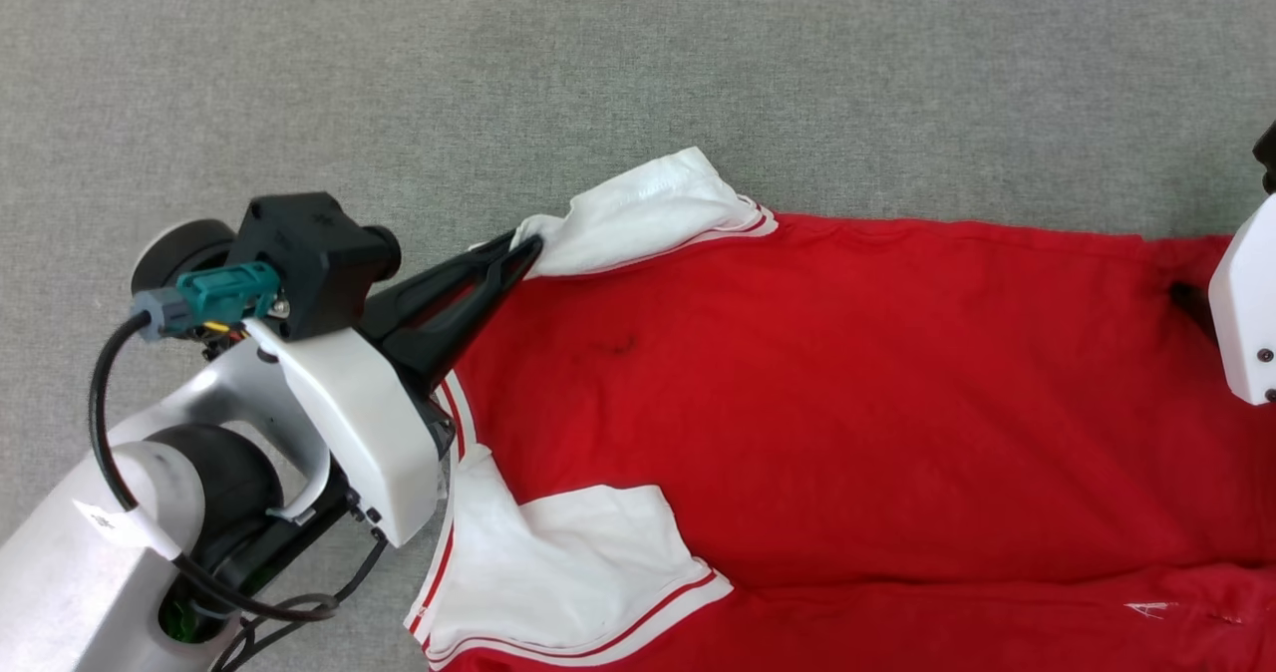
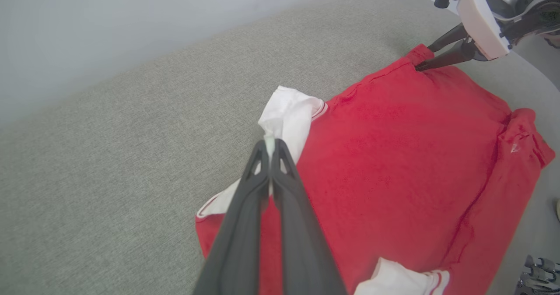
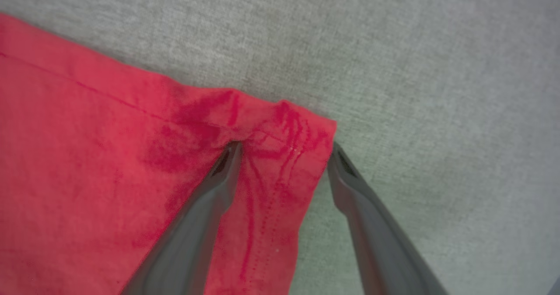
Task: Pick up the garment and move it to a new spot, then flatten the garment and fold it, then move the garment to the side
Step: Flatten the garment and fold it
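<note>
The garment (image 1: 797,383) is a red shirt with white sleeves, lying spread on a grey fabric surface (image 1: 638,74). My left gripper (image 1: 528,248) is shut on the tip of the far white sleeve (image 1: 638,213), and in the left wrist view a pinch of white cloth sticks up between its tips (image 2: 269,144). My right gripper (image 3: 284,146) is open at the garment's far hem corner (image 3: 302,133). One finger (image 3: 218,177) presses on the red cloth and the other (image 3: 350,181) rests on the grey surface just off the edge. The near sleeve (image 1: 568,562) lies folded over the red body.
The grey surface runs wide beyond the garment on the far side and to the left. A pale wall (image 2: 131,23) rises behind the surface's edge. A black cable (image 1: 110,423) loops off my left forearm.
</note>
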Available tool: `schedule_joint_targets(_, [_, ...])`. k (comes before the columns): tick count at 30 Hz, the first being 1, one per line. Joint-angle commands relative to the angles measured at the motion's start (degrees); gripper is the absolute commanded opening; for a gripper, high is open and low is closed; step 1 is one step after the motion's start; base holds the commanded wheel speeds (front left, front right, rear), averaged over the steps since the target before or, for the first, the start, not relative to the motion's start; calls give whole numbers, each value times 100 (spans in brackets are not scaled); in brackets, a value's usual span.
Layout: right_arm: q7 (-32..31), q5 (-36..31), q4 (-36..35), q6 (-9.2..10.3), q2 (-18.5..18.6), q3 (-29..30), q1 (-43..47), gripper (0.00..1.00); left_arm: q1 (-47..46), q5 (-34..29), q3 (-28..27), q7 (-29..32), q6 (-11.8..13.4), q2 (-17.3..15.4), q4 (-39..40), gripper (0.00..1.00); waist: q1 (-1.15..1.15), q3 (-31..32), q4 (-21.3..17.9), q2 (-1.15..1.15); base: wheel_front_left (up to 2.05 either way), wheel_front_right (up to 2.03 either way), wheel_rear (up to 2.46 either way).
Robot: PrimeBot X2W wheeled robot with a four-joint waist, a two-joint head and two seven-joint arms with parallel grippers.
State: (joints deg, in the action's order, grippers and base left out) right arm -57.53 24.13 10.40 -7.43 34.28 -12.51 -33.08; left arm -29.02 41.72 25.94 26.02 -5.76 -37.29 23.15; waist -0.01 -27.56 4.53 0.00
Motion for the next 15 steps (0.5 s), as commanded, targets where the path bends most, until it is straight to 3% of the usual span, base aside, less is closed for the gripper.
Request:
schedule_joint_targets(1, [-64, 89, 291, -14, -194, -292, 201, 95, 85, -18, 29, -36, 13, -9, 16, 0, 1, -30, 37, 0, 0, 0, 0])
schedule_joint_targets(2, [-64, 89, 291, -14, -194, -292, 201, 95, 85, -18, 29, -36, 13, -9, 16, 0, 1, -30, 37, 0, 0, 0, 0])
schedule_joint_targets(3, [-76, 113, 375, -14, -224, -325, 224, 34, 106, -27, 27, -54, 21, -12, 5, 0, 1, -30, 42, 0, 0, 0, 0])
schedule_joint_targets(4, [-28, 114, 425, -14, -241, -356, 230, 0, 136, -34, 31, -66, 29, -12, -11, 0, 1, -24, 44, 0, 0, 0, 0])
schedule_joint_targets(15, [1158, 146, 598, -2, -205, -169, -47, 0, 637, 98, -106, -347, 216, -46, -265, 0, 1, 576, -164, 0, 0, 0, 0])
